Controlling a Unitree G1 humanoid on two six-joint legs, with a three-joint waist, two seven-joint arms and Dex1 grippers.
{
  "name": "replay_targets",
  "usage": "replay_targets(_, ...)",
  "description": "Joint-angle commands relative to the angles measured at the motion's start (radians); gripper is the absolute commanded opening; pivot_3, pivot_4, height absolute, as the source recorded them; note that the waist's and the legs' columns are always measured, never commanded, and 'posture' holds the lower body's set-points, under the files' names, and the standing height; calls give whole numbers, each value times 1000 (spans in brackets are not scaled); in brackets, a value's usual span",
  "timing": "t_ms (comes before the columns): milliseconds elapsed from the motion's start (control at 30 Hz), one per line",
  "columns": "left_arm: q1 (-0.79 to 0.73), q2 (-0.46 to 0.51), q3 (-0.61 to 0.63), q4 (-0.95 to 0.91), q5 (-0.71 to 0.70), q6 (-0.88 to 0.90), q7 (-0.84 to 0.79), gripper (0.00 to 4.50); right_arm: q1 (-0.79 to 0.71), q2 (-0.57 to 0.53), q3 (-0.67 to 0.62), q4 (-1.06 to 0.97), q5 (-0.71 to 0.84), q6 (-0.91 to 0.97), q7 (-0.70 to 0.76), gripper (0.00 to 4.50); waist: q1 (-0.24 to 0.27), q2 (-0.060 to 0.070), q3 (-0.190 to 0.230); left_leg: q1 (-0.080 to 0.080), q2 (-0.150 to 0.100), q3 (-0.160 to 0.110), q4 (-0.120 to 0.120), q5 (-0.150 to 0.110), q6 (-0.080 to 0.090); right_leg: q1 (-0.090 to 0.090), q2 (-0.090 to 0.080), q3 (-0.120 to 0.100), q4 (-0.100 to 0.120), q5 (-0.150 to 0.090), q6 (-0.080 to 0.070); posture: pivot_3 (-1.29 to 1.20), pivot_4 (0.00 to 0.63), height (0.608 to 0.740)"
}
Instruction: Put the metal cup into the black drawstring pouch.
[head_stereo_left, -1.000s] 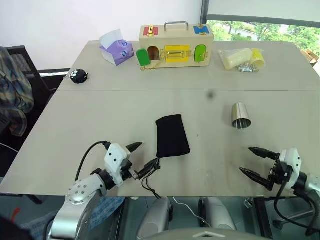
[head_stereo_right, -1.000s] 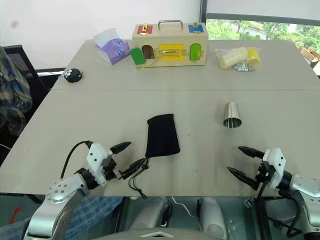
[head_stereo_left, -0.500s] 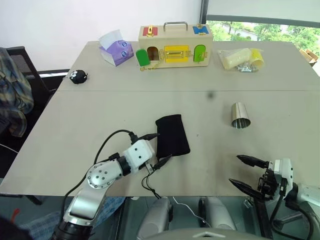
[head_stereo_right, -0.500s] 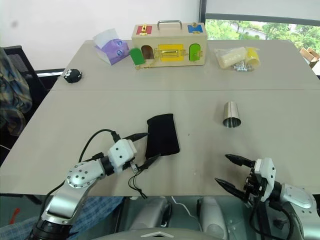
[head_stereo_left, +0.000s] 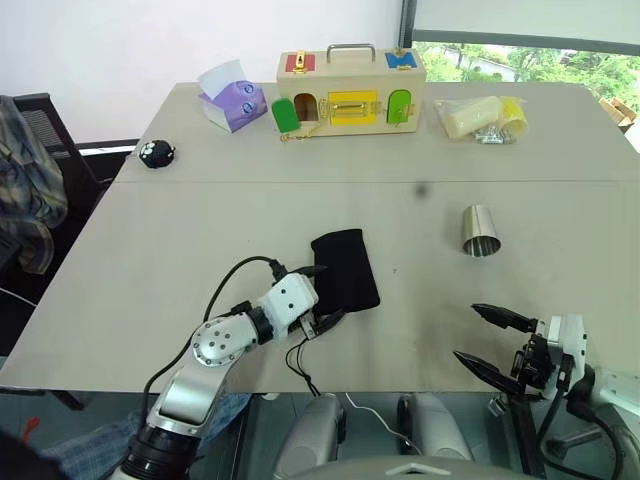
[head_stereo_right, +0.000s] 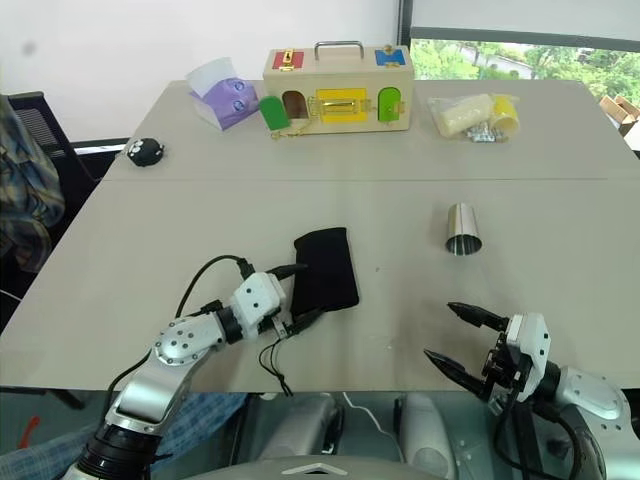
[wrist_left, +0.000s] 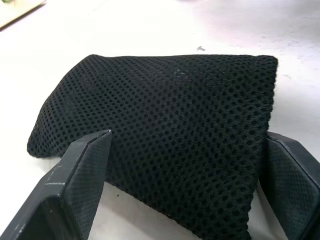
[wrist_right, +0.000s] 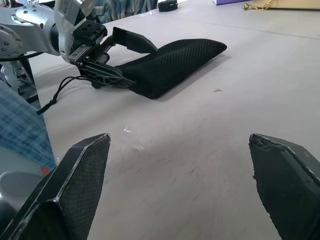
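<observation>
The black drawstring pouch (head_stereo_left: 345, 271) lies flat on the table (head_stereo_left: 150, 260), a little left of the middle and not far from the near edge, its thin cord (head_stereo_left: 300, 372) trailing off that edge. The left gripper (head_stereo_left: 322, 294) is at the pouch's near-left end with its fingers apart, one on each side of the mesh fabric; in the left wrist view the pouch (wrist_left: 170, 135) lies between the two fingers (wrist_left: 85, 165), which stand just beside its sides, and whether they press it cannot be told. The metal cup (head_stereo_left: 482, 231) lies on its side on the right half of the table, well apart from the pouch. The right gripper (head_stereo_left: 490, 340) hovers at the near edge toward the right corner, its fingers spread wide and holding nothing, near the cup but not touching. Along the far edge stand a purple tissue box (head_stereo_left: 232, 97), a wooden latch box (head_stereo_left: 351, 89) and a clear bag (head_stereo_left: 480, 117); a small black toy (head_stereo_left: 156, 152) lies by the left edge
</observation>
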Motion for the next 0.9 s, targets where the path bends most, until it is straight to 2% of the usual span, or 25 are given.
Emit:
replay_targets(33, 2, 0, 14, 12, 0, 6, 11, 4430, 2, 5, -2, -43, 22, -6, -5, 4500, 0, 0, 0, 0, 0, 0, 0, 0, 0, 0, 0, 0, 0, 0, 0, 0, 150, 710)
replay_targets(133, -2, -8, 12, 14, 0, 6, 22, 4430, 0, 7, -5, -49, 33, -3, -4, 4500, 0, 0, 0, 0, 0, 0, 0, 0, 0, 0, 0, 0, 0, 0, 0, 0, 150, 710)
replay_targets(167, -5, -11, 11, 15, -1, 8, 23, 3917, -2, 6, -5, -50, 37, -2, -3, 4500, 0, 0, 0, 0, 0, 0, 0, 0, 0, 0, 0, 0, 0, 0, 0, 0, 150, 710)
replay_targets(200, -6, -13, 11, 16, -2, 9, 24, 3728, -4, 7, -5, -52, 41, -2, -2, 4500, 0, 0, 0, 0, 0, 0, 0, 0, 0, 0, 0, 0, 0, 0, 0, 0, 150, 710)
replay_targets(433, -5, -7, 7, 13, -25, 15, -5, 190, -11, 6, -4, -54, 43, -2, -8, 4500, 0, 0, 0, 0, 0, 0, 0, 0, 0, 0, 0, 0, 0, 0, 0, 0, 150, 710)
replay_targets(467, -5, -7, 7, 13, -25, 14, -5, 82, -11, 6, -4, -53, 43, -1, -8, 4500, 0, 0, 0, 0, 0, 0, 0, 0, 0, 0, 0, 0, 0, 0, 0, 0, 150, 710)
replay_targets(733, -32, -30, 34, 11, -68, 44, 4, 82, -20, 5, -8, -48, 40, 0, -15, 4500, 0, 0, 0, 0, 0, 0, 0, 0, 0, 0, 0, 0, 0, 0, 0, 0, 150, 710)
replay_targets(800, -68, -52, 59, 5, -112, 93, 14, 82, -29, 5, -14, -40, 34, 1, -25, 4500, 1, 0, 0, 0, 0, 0, 0, 0, 0, 0, 0, 0, 0, 0, 0, 0, 150, 710)
replay_targets(900, -166, -107, 125, -13, -242, 262, 54, 82, -64, 10, -30, 1, -6, 2, -89, 4500, 1, 0, 0, -1, 0, -1, 1, 0, 0, 0, 0, -1, 0, 0, 0, 0, 150, 710)
